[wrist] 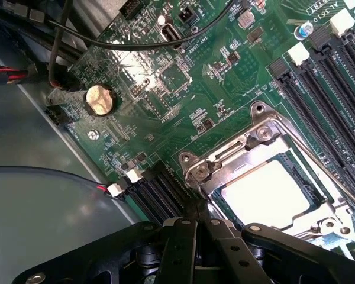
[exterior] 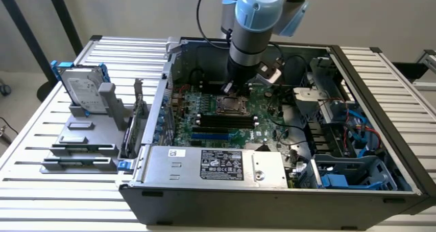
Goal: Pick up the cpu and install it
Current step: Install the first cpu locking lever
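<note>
The black pincer is clenched tight w/ nothing between its fingers; in the wrist view the two black fingers meet edge to edge just beside the corner of the silver steel socket frame on the green motherboard.

The cpu, a small flat square chip w/ a pale silver-grey metal top, lies inside that socket frame, flat and face up, metal lid toward the camera. It looks seated w/in the frame's window, approx flush, though glare washes out the top so I can't read any marking or corner notch. Being square it has no real long axis; its edges run parallel to the frame's sides and approx in line w/ the black RAM slots next to it.

Progress, as a judgement: the pick and the placement look done, since the chip is in the socket and not in the grip. Whether the frame is locked down or its latch lever is fastened, can't tell.

In the exterior view the light-blue and grey robot arm reaches down into the open dark-grey PC case on the slatted white desk, its tip right above the socket mid-board. An upright silver hard drive w/ blue brackets stands outside the case on the exterior view's left; the labelled silver power supply box sits along the case's near wall.
</note>
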Controlling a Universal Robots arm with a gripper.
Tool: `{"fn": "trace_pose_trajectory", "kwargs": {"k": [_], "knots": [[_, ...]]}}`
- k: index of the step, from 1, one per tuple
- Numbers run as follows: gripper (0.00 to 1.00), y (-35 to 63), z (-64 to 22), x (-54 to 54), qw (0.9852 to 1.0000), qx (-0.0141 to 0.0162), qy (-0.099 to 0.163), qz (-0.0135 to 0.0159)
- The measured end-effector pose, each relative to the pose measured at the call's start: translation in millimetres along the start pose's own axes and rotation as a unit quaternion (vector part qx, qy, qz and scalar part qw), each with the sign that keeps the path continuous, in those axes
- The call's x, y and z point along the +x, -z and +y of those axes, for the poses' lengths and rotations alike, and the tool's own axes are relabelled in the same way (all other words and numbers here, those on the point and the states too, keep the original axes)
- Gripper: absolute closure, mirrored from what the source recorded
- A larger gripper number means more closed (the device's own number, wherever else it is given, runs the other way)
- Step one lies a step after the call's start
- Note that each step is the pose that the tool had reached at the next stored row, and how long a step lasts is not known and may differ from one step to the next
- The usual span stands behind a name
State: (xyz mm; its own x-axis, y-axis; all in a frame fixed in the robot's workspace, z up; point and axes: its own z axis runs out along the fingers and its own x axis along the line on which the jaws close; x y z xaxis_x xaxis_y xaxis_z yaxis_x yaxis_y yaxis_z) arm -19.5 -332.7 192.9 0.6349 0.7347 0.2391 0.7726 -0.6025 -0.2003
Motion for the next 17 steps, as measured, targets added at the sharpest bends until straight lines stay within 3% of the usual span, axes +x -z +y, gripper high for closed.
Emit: {"fn": "trace_pose_trajectory", "kwargs": {"k": [10,17], "knots": [[0.89,1.0,4.4,-0.2,1.0000,0.0065,-0.003,-0.0053],[0.89,1.5,5.2,0.5,0.9999,0.0080,-0.003,-0.0059]]}}
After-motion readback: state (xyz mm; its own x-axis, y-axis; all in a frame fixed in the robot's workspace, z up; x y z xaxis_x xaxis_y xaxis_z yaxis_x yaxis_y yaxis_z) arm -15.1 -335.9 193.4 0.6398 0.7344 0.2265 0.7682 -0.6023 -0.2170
